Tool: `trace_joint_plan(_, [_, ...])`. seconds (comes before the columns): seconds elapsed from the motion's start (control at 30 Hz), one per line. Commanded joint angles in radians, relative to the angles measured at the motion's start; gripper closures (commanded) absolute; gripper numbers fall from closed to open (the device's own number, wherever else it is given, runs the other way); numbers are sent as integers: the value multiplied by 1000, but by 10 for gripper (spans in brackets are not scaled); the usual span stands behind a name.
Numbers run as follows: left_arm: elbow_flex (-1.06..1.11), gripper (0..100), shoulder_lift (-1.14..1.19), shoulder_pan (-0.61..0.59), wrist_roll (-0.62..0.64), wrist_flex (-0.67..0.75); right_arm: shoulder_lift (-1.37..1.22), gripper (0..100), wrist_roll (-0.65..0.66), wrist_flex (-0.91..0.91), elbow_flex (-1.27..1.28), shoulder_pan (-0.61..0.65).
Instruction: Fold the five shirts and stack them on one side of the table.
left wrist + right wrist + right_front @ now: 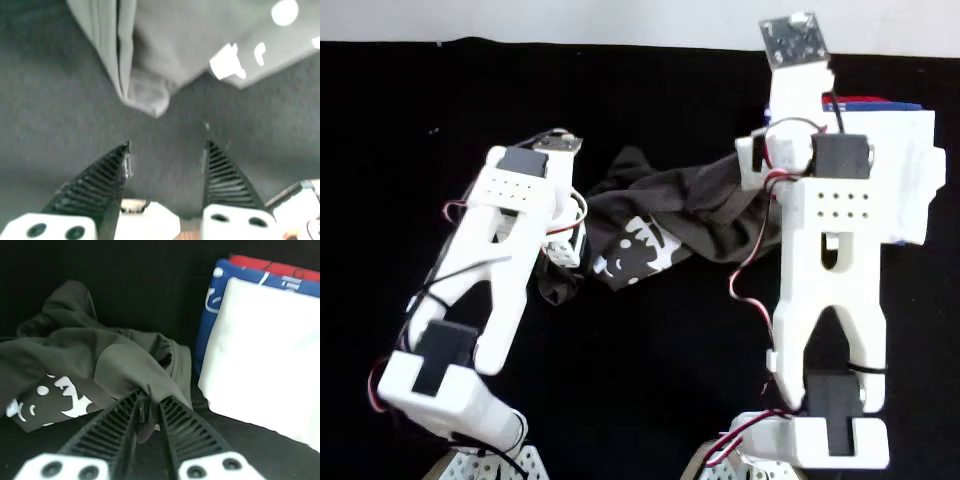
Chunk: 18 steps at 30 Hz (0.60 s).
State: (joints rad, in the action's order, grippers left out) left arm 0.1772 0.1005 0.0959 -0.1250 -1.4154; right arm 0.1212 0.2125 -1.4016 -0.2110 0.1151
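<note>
A black shirt [660, 225] with a white print lies crumpled across the middle of the black table [650, 370]. My right gripper [149, 407] is shut on a fold of the black shirt [115, 365] at the end nearest the stack. In the high view the right gripper [762, 185] sits under its arm at the shirt's right end. My left gripper [167, 150] is open just above the table, with a bunched edge of the shirt [150, 97] a little ahead of its fingertips. In the high view the left gripper [563, 245] is at the shirt's left end.
A stack of folded shirts [905, 170] lies at the back right: white on top [270, 355], blue [212, 300] under it, red [280, 267] at the bottom. It lies close beside the right gripper. Both arm bases stand at the table's near edge.
</note>
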Motion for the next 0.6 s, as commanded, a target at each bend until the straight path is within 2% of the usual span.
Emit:
trace_joint_plan(0.0, [5,784,67,7,-11,97,94,993,8,67,91,-15])
trace_joint_plan(0.2, [-25,787,236,-13,-11,110,150,993,8,88,137,-15])
trace_joint_plan(0.3, [-30,787,255,-104,-12,101,157,993,8,84,137,-28])
trace_joint_plan(0.43, [-30,787,252,-271,-130,101,157,993,8,87,137,-62])
trace_joint_plan(0.57, [-53,787,251,-326,-167,52,156,993,9,88,137,-68])
